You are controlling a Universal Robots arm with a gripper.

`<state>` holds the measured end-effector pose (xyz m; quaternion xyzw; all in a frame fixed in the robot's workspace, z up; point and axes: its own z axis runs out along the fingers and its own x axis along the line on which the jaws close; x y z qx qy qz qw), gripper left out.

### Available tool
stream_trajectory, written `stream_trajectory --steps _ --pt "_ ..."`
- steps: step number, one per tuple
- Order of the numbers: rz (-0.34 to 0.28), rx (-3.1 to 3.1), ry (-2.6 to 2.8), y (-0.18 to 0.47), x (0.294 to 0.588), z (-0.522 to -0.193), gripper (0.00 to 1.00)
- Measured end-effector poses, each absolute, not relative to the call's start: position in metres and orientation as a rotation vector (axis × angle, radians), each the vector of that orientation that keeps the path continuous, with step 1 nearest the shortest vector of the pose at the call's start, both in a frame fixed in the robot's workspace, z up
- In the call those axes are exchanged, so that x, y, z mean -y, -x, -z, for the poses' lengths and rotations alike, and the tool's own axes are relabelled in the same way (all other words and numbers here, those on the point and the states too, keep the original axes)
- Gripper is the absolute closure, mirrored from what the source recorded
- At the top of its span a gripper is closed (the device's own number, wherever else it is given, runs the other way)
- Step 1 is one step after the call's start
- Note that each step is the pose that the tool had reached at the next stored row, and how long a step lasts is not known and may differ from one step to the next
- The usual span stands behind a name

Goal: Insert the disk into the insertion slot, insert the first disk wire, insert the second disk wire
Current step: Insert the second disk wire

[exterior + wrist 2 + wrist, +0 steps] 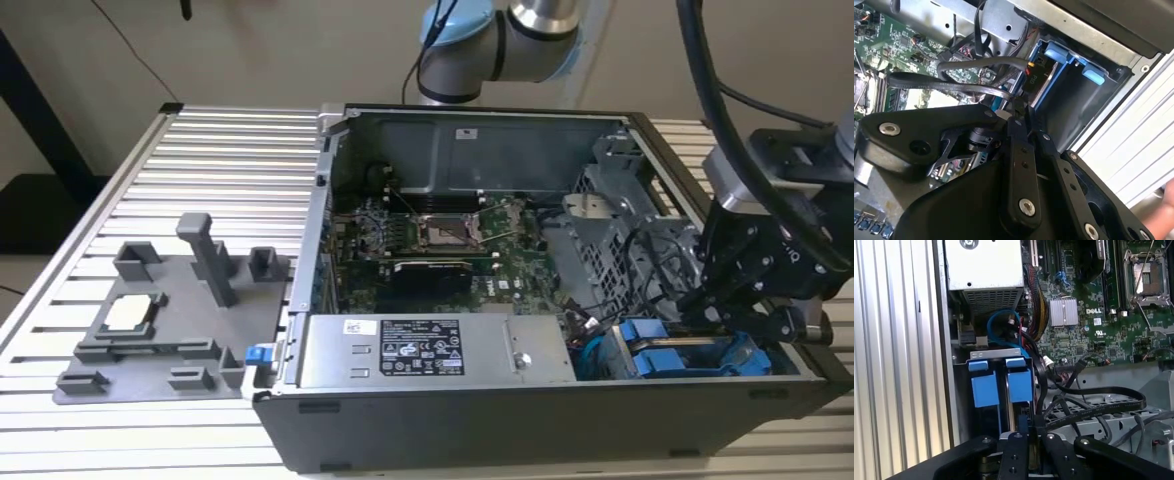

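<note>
The disk sits in the drive bay at the open computer case's corner. Its bright blue carrier point(674, 358) point(1019, 384) point(1056, 52) shows in all three views, beside a second blue carrier point(985, 387). My gripper point(721, 305) point(1030, 432) point(1021, 117) hangs right at the bay's open end, its two black fingers close together and shut on the black plug of a flat black disk wire point(1104, 392) point(949, 85). The wire loops back over the metal drive cage. The plug's tip lies just short of the disk's rear connector point(1034, 75).
The case point(534, 420) lies open on a slatted aluminium table point(214, 170), with motherboard point(427, 240) and power supply point(414, 350) inside. Loose black cables point(1074, 375) crowd the space beside the bay. A grey fixture plate point(160, 320) lies at the exterior view's left.
</note>
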<state>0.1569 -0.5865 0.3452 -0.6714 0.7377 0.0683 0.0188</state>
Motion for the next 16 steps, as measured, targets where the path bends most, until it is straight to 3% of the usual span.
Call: stream_trajectory --steps 16 --pt "-0.210 -2.289 2.088 -0.1591 0.5835 -0.3397 0.84"
